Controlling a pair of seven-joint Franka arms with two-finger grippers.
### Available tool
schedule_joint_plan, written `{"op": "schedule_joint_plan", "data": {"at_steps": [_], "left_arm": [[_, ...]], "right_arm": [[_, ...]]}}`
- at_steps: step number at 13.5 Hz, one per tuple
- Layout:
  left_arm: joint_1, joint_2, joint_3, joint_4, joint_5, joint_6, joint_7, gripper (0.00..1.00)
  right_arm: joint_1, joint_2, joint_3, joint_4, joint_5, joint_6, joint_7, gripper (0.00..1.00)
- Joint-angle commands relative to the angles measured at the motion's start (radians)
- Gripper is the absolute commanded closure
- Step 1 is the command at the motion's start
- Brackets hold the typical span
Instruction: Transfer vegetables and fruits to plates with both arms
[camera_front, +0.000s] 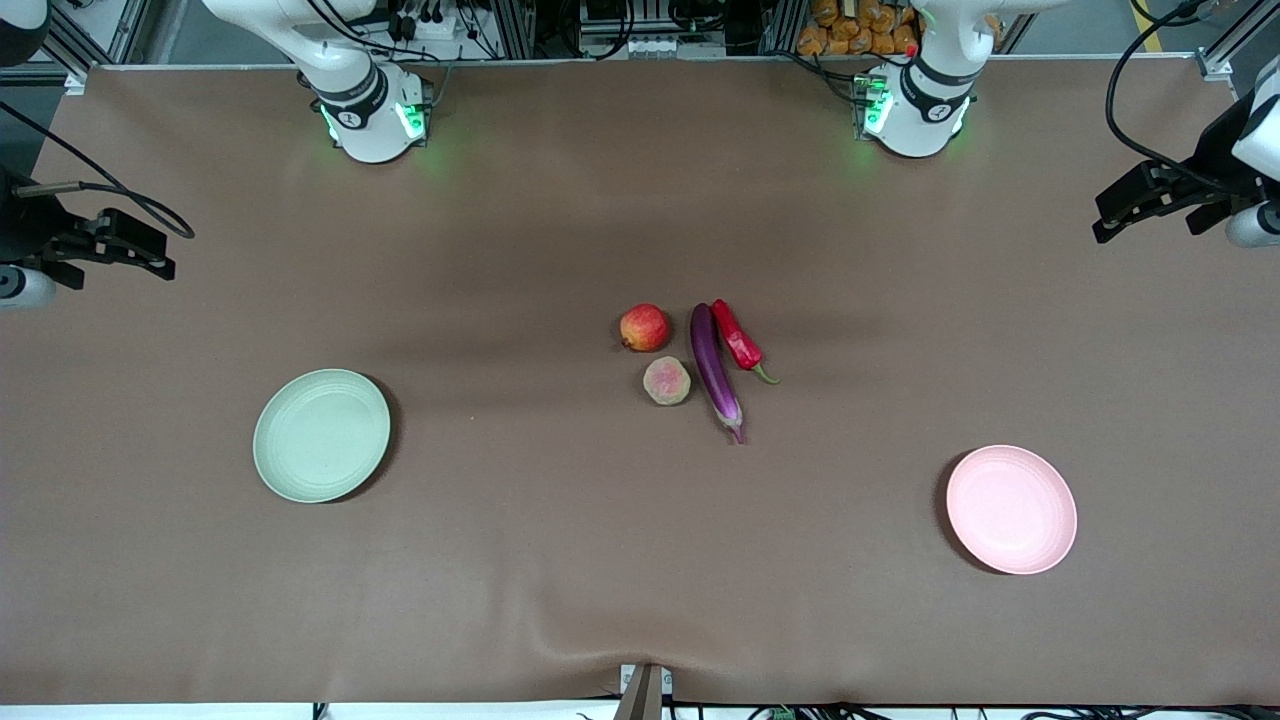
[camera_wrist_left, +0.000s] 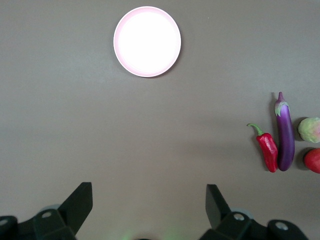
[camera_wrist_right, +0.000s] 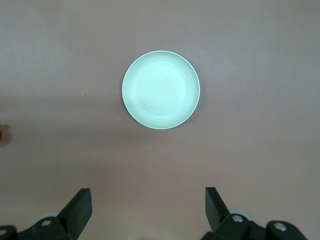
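In the middle of the table lie a red-orange pomegranate (camera_front: 645, 327), a pale peach (camera_front: 667, 380), a purple eggplant (camera_front: 715, 370) and a red chili (camera_front: 738, 340), close together. The empty green plate (camera_front: 321, 435) sits toward the right arm's end, the empty pink plate (camera_front: 1011, 509) toward the left arm's end. My left gripper (camera_front: 1112, 218) hangs open and empty high over its end of the table; its wrist view shows the gripper (camera_wrist_left: 149, 192), pink plate (camera_wrist_left: 147, 41), chili (camera_wrist_left: 268, 150) and eggplant (camera_wrist_left: 285, 135). My right gripper (camera_front: 150, 255) hangs open and empty over its end, its wrist view (camera_wrist_right: 148, 197) looking at the green plate (camera_wrist_right: 161, 90).
The brown table cover (camera_front: 560, 560) has a raised fold (camera_front: 600, 645) near the front edge, by a small mount (camera_front: 645, 690). The two arm bases (camera_front: 372, 115) (camera_front: 915, 110) stand along the back edge.
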Motion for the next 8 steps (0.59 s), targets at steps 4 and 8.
{"op": "schedule_joint_plan", "data": {"at_steps": [4, 8], "left_arm": [[-0.006, 0.013, -0.001, 0.025, -0.011, -0.022, 0.008, 0.0], [-0.016, 0.033, -0.005, 0.023, -0.008, -0.018, -0.006, 0.0]], "right_arm": [[0.009, 0.005, -0.003, 0.014, -0.023, -0.021, -0.003, 0.0], [0.009, 0.005, -0.003, 0.014, -0.023, -0.021, -0.001, 0.0]]}}
